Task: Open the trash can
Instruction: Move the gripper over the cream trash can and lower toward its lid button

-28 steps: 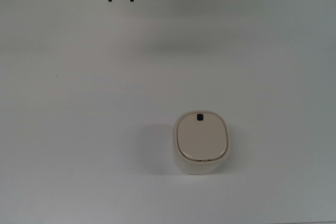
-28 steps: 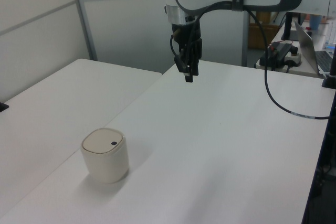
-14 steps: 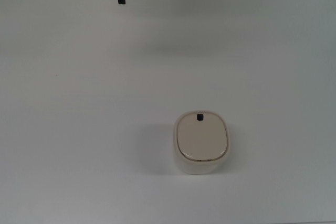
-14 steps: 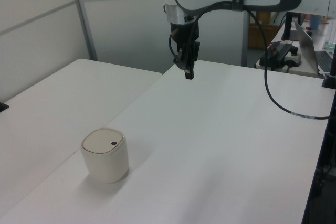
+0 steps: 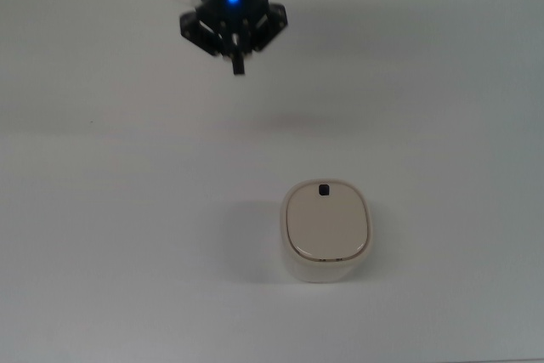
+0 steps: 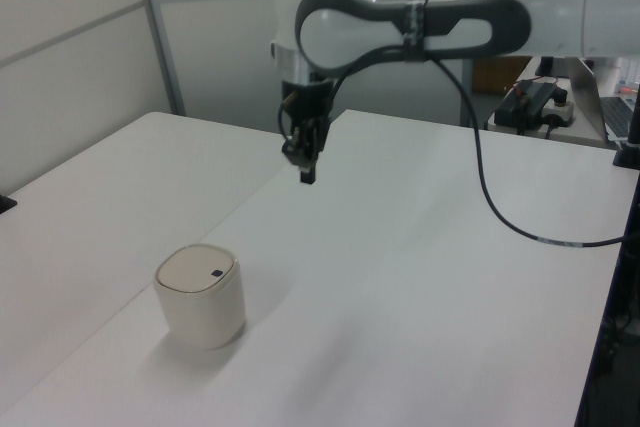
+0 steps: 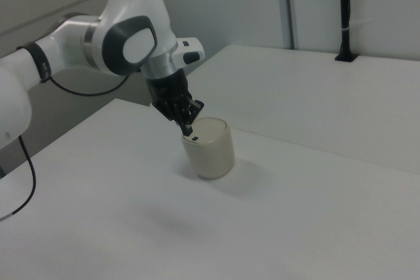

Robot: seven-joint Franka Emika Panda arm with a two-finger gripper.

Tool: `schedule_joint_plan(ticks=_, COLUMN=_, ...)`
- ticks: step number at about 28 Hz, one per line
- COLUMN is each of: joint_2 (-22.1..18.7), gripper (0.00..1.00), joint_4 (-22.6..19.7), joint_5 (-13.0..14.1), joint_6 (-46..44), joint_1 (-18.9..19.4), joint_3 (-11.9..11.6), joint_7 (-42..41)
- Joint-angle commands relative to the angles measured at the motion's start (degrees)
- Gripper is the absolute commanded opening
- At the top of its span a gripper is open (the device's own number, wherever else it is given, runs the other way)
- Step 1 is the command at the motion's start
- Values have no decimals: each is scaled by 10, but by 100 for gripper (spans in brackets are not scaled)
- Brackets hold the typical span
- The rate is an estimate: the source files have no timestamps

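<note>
One small cream-white, rounded-rectangle trash can (image 5: 326,230) is seen standing alone on a broad white table (image 5: 110,210), below and right of centre in the top view, its flat beige lid (image 5: 326,223) shut and a single small black square button (image 5: 323,190) set at the rim on the side toward the arm. One white-and-black robot arm (image 6: 420,27) is shown reaching over the table, its black two-finger gripper (image 5: 238,65) pointed downward with the fingers pressed together and nothing held between them. The gripper is held in the air, well apart from the trash can in the top and left views. One black cable (image 6: 500,207) is draped from the arm across the table's far side. No object is placed between the gripper and the can.
</note>
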Motion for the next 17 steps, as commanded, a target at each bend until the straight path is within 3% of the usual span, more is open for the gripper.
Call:
schedule_joint_plan(ticks=1, joint_2=31, gripper=0, joint_4=0, joint_5=10, joint_6=58, joint_1=23, joint_3=-3, joint_7=-6)
schedule_joint_plan(ticks=17, joint_2=105, gripper=0, joint_4=0, joint_5=10, joint_6=231, joint_1=51, joint_3=-1, joint_7=15)
